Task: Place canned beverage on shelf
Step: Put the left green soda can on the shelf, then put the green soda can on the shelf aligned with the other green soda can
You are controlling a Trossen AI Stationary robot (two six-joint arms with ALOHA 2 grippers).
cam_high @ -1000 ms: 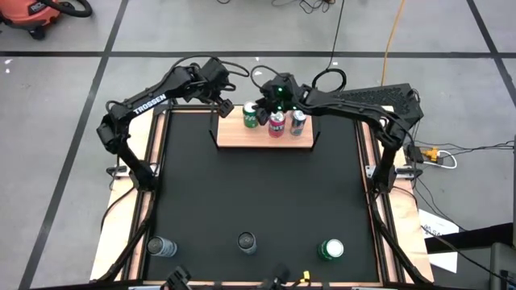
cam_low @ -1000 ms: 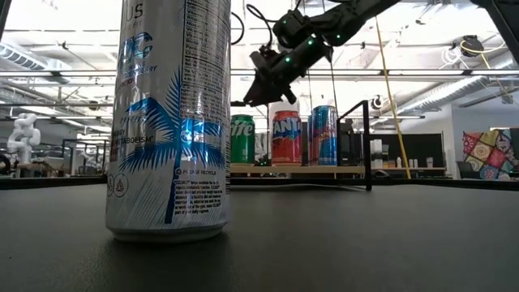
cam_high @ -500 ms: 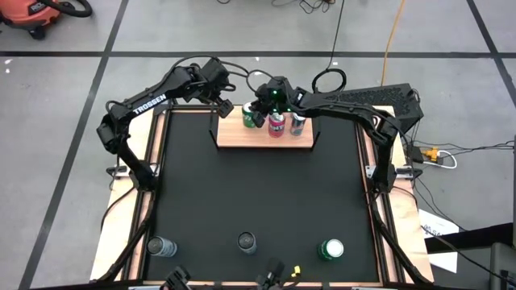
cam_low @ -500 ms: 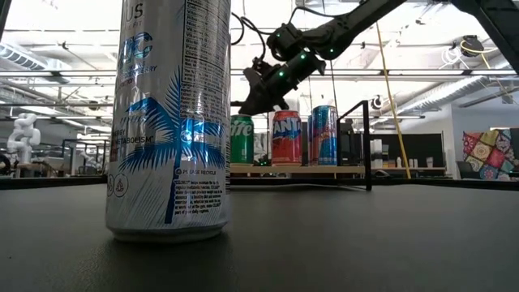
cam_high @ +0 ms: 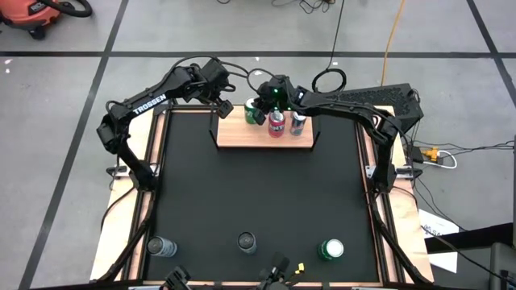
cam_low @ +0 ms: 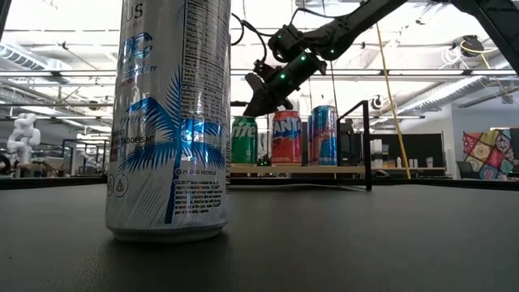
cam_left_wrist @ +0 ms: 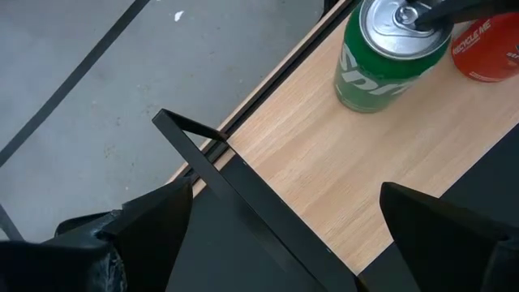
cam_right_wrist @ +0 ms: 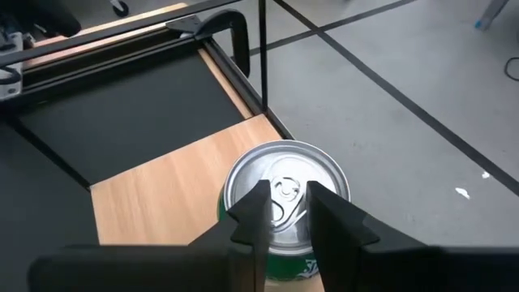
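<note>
The shelf (cam_high: 264,135), a light-wood board with black rod uprights, lies at the table's far edge. Three cans stand on it: a green can (cam_high: 251,114), a red can (cam_high: 276,126) and a blue-silver can (cam_high: 297,122). My right gripper (cam_high: 260,107) is above the green can's top (cam_right_wrist: 284,191), its fingers almost together with a thin slit between them. It also shows in the low view (cam_low: 250,108). My left gripper (cam_left_wrist: 296,243) is open and empty over the shelf's left end, with the black upright (cam_left_wrist: 203,154) between its fingers. My right gripper points down at a slant, and its fingertips (cam_right_wrist: 253,212) stand over the middle of the green can's top (cam_left_wrist: 397,24). I cannot tell whether they touch it. The can stands upright on the shelf.
Three more cans stand near the table's near edge: a silver one (cam_high: 161,246), a dark one (cam_high: 246,242) and a green one (cam_high: 330,250). One tall can (cam_low: 169,122) fills the left of the low view. Wooden rails run along the table's sides.
My right gripper has stayed above the green can and has come a little lower. The cans have stayed upright on the shelf.
</note>
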